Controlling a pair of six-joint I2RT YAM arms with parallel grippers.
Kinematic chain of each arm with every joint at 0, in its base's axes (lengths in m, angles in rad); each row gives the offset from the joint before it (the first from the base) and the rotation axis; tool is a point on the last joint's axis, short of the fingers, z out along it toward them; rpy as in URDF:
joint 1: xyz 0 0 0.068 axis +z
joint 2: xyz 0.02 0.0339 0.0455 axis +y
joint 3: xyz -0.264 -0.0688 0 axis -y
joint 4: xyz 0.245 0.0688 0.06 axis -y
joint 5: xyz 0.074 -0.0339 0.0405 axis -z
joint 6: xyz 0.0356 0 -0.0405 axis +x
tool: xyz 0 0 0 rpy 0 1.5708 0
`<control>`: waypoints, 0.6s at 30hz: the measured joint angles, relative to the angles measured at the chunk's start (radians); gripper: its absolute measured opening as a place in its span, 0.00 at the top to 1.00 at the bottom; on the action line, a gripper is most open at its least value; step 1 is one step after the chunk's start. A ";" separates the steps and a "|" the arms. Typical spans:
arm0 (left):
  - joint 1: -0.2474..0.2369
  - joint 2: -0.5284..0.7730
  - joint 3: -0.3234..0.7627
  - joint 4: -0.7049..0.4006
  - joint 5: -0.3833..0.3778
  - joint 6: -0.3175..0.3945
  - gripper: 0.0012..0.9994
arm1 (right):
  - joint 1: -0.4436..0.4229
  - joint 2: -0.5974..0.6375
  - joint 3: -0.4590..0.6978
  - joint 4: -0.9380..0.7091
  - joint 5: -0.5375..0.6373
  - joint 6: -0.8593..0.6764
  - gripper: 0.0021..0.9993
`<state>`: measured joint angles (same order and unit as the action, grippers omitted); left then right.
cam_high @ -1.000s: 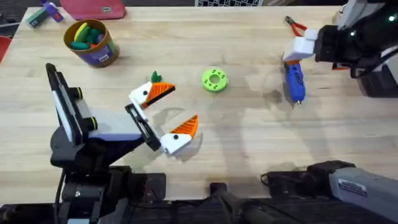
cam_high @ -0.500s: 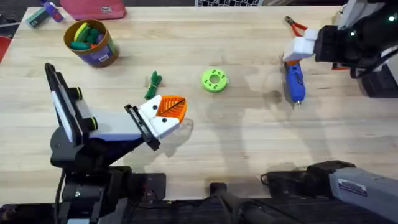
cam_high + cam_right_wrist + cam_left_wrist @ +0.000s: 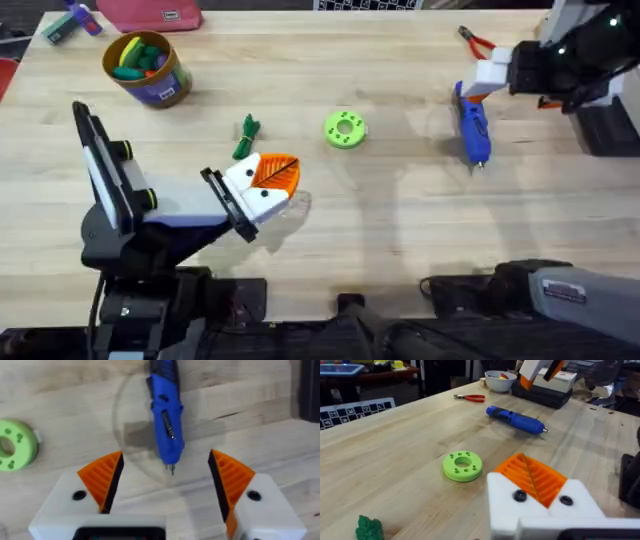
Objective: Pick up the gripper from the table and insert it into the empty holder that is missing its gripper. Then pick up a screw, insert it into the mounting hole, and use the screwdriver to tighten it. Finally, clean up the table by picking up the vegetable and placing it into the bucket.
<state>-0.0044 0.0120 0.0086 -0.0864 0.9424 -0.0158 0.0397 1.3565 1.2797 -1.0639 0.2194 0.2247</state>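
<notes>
L gripper (image 3: 268, 185): jaws shut, orange pads pressed together w/ nothing between; 1 s ago they were spread wide, so it closed in the last sec. Sits low over the table, just near-side of the veg.
R gripper (image 3: 165, 487): jaws open, wide apart; hovers by the back end of the screwdriver (image 3: 472, 127) at far right. Looks a bit higher/further back than 1 s ago, else much the same.
Screwdriver: blue, lying flat on the table, bit pointing toward the near edge, not held. Hasn't moved.
Vegetable (image 3: 246, 137): dark green, lying free on the table; 1 s ago mostly hidden by L's far finger, now fully exposed, just off the far side of L's closed fingers, near their bases. Not grasped.
Bucket (image 3: 146, 68): far left corner, yellow rim, toys inside, well apart from veg.
Green disc (image 3: 345, 129): between veg and screwdriver, untouched.
Pliers (image 3: 472, 40): red handles, far edge beyond R.
Meaning: prob. cleanup step pending; L closing on air = no pickup, must reopen and reach over the veg before carrying to bucket.
</notes>
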 joint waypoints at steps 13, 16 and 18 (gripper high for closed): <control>0.000 0.000 0.000 0.000 0.000 0.000 0.99 | -0.141 0.220 0.074 0.067 -0.097 -0.219 0.01; 0.000 0.000 0.000 0.000 0.000 0.000 0.99 | -0.141 0.275 0.096 0.095 -0.102 -0.246 0.01; 0.000 0.000 0.000 0.000 0.000 0.000 0.99 | -0.141 0.307 0.099 0.104 -0.106 -0.256 0.01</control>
<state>-0.0044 0.0116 0.0086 -0.0864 0.9424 -0.0158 -0.1013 1.6632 1.3785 -0.9594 0.1133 -0.0314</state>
